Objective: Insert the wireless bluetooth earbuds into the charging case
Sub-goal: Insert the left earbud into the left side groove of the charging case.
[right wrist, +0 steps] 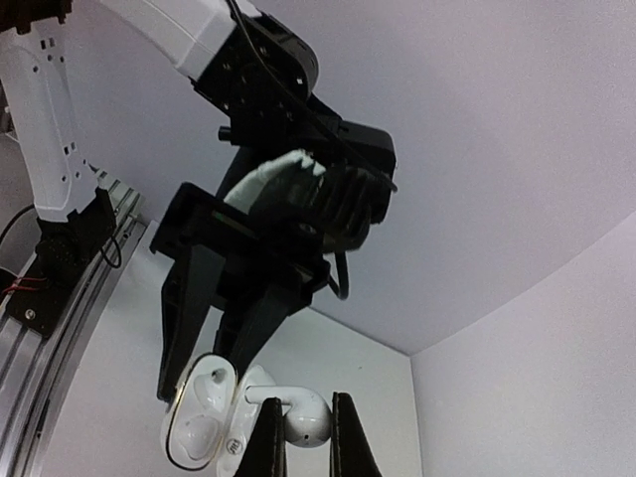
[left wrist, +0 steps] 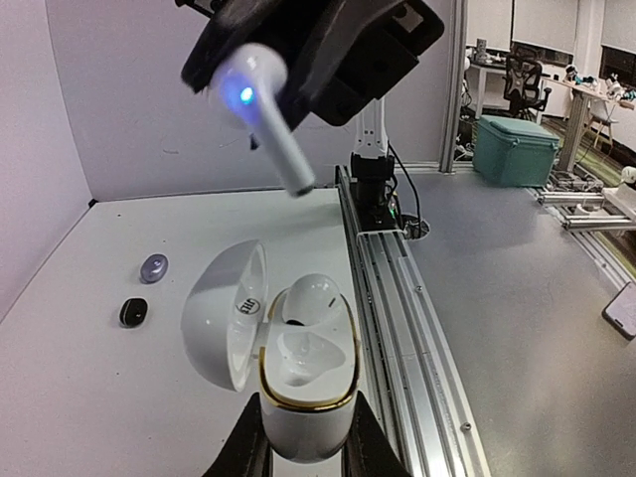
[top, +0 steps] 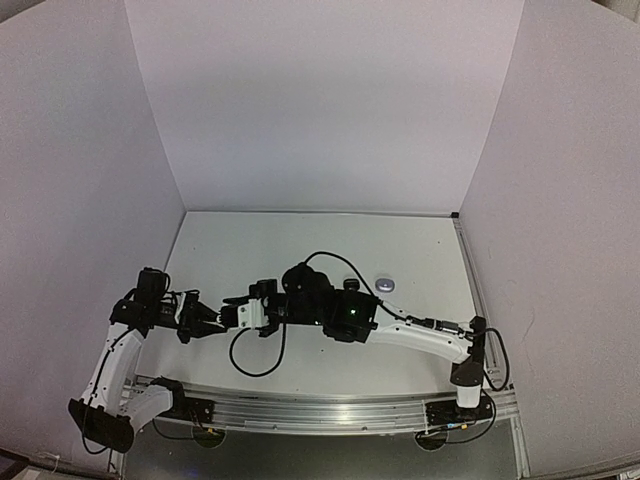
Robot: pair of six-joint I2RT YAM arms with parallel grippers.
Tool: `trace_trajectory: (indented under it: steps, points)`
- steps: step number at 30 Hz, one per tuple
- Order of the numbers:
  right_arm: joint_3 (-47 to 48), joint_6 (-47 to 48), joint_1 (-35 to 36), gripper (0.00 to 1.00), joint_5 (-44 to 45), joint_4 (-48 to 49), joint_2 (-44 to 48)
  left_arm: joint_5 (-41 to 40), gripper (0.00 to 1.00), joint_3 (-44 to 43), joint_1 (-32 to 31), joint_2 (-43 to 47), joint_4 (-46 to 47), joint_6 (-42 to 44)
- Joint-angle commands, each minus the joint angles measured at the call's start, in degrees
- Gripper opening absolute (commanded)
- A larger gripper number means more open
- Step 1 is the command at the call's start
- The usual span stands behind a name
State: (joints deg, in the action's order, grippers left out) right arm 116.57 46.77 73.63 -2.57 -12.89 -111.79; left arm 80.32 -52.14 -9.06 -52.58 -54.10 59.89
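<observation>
My left gripper (left wrist: 303, 442) is shut on a white charging case (left wrist: 303, 397) with a gold rim, its lid (left wrist: 227, 313) swung open to the left. In the left wrist view one white earbud (left wrist: 313, 295) sits in the far slot and the near slot (left wrist: 303, 356) is empty. Above the case, my right gripper (right wrist: 303, 427) is shut on a second white earbud (right wrist: 308, 417). This stemmed earbud (left wrist: 260, 109) glows blue and hangs clear of the case (right wrist: 199, 422). The two grippers meet left of centre, left gripper (top: 205, 322) beside right gripper (top: 250, 308).
A silvery-grey case (left wrist: 153, 264) and a black case (left wrist: 133, 311) lie on the white table to the left of the case. The aluminium rail (left wrist: 388, 298) runs along the table's edge on the right. White walls (top: 320, 100) enclose the table on three sides.
</observation>
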Motion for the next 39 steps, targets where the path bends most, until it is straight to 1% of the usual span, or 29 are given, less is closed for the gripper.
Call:
trace_trajectory:
  steps: [1,5,9,14,23,39]
  points:
    - [-0.1,5.1,1.1,0.0,-2.7,7.8,1.0,-0.3,0.0,-2.5,-0.2,-0.9,-0.3,2.2]
    - [-1.0,8.0,1.7,0.0,-1.4,7.7,0.8,-0.2,0.0,-2.5,-0.2,-1.3,1.1,0.8]
    - [-2.4,13.6,1.9,0.0,1.6,7.8,-0.4,-0.5,0.0,-2.4,-0.2,-1.2,1.6,0.3]
    - [-1.9,14.6,2.0,0.0,2.4,7.8,-1.4,0.3,0.0,-2.3,-0.2,-1.2,1.8,-0.1]
    - [-2.6,17.9,2.0,0.0,7.1,7.8,-3.0,-0.5,0.0,-2.3,-0.2,-0.8,2.3,0.1]
    - [-4.1,18.3,2.2,0.0,10.9,7.4,-3.1,-0.7,0.0,-1.7,-0.2,-0.1,2.8,-0.6]
